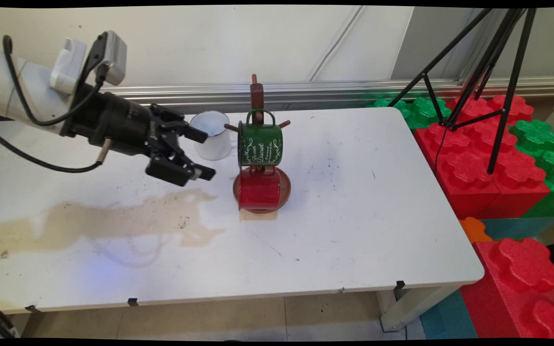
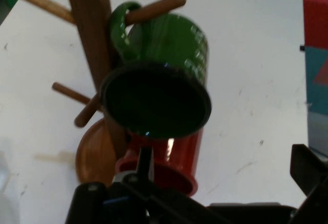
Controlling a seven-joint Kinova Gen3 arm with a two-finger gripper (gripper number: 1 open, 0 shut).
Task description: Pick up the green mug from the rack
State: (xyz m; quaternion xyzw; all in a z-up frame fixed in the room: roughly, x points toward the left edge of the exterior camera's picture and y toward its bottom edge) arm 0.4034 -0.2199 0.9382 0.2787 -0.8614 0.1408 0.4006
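The gripper hangs above the table with its two fingers spread apart and nothing between them. Just beyond the fingertips stands one wooden mug tree. Three mugs are in sight: one green mug hooked on a peg, one red mug below it over the round base, and one white mug standing just behind the upper finger.

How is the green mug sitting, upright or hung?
Hung: the green mug lies sideways, handle hooked over a peg of the wooden mug tree.
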